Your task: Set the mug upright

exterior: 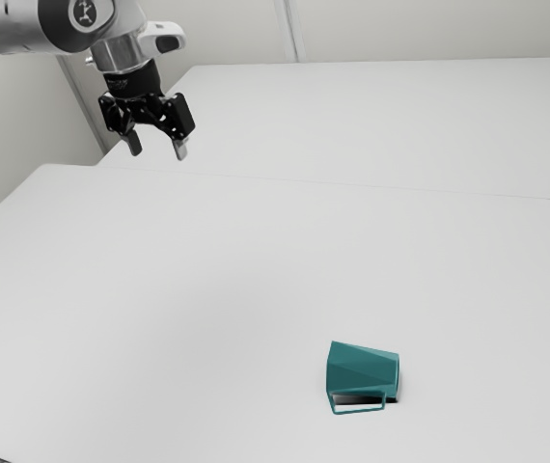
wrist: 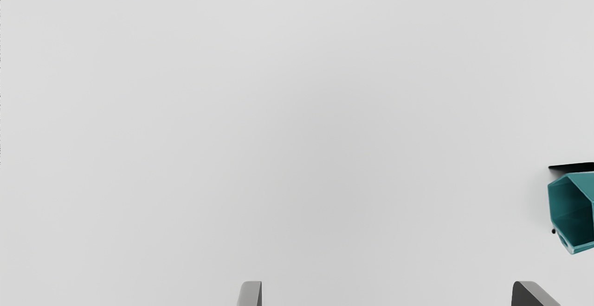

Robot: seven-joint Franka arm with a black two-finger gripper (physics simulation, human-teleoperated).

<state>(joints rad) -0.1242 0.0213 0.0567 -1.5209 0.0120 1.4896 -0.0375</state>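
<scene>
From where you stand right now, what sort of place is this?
Probably a simulated robot test room, not a lived-in one: there is a plain pale wall, a broad white table with a teal mug lying on its side, and my open gripper up in the air.

1 mug (exterior: 364,368) lies on the table (exterior: 159,289), toward the exterior view's right from the gripper (exterior: 157,151).

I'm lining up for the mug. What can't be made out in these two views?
- Deepest inside of the mug: exterior view, behind its own walls; wrist view, dark shadow and the picture's edge.
- Mug's base end: wrist view, cut off by the edge.
- Rear of the fingers: wrist view, cut off by the edge.
</scene>
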